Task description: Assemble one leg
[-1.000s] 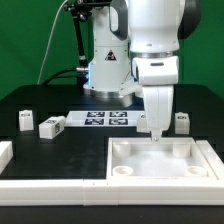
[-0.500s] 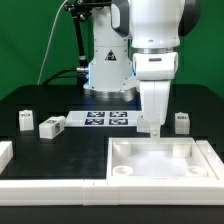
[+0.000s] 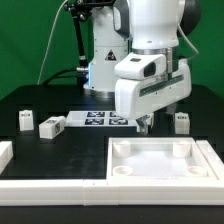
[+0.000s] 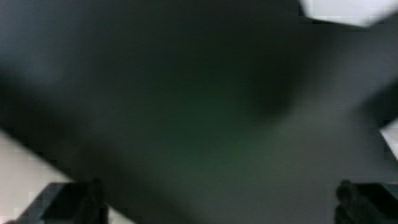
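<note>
Four small white legs with marker tags lie on the black table in the exterior view: two at the left (image 3: 24, 120) (image 3: 50, 126), one behind the gripper's fingers and one at the right (image 3: 181, 121). My gripper (image 3: 143, 124) hangs over the table, just behind the large white square piece (image 3: 160, 160) and next to the marker board (image 3: 105, 119). It holds nothing. In the blurred wrist view the gripper (image 4: 217, 205) shows two dark fingertips (image 4: 63, 203) far apart, with only dark table between them. One leg is close to the fingers.
Another white part (image 3: 5, 155) lies at the exterior view's left front edge. The robot base (image 3: 105, 70) stands behind the marker board. Blurred white patches (image 4: 356, 10) sit at the wrist view's borders.
The wrist has turned. The gripper is still near the square piece's back edge.
</note>
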Controlling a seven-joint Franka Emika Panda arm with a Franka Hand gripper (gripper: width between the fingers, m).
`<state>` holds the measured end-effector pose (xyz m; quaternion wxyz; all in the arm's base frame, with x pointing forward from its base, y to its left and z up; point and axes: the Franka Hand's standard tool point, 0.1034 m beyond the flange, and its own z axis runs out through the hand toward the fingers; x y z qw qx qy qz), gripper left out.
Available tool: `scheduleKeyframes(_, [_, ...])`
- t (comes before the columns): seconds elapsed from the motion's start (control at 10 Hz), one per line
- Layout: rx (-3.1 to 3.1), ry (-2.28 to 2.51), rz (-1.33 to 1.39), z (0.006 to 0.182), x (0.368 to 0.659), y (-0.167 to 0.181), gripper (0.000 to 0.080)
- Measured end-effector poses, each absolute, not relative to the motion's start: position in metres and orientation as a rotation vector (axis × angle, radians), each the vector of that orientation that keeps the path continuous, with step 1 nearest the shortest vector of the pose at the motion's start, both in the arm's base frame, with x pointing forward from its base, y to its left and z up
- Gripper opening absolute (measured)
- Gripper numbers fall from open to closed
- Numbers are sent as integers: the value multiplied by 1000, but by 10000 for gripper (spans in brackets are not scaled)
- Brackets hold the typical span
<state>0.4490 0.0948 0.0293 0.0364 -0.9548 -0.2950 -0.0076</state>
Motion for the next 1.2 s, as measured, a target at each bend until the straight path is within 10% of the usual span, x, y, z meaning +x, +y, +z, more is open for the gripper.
scheduleKeyframes(0.6, [-3005, 242, 38, 31, 445, 138, 649])
scheduleKeyframes(1.2, [-3001, 299, 309, 25, 422, 144, 649])
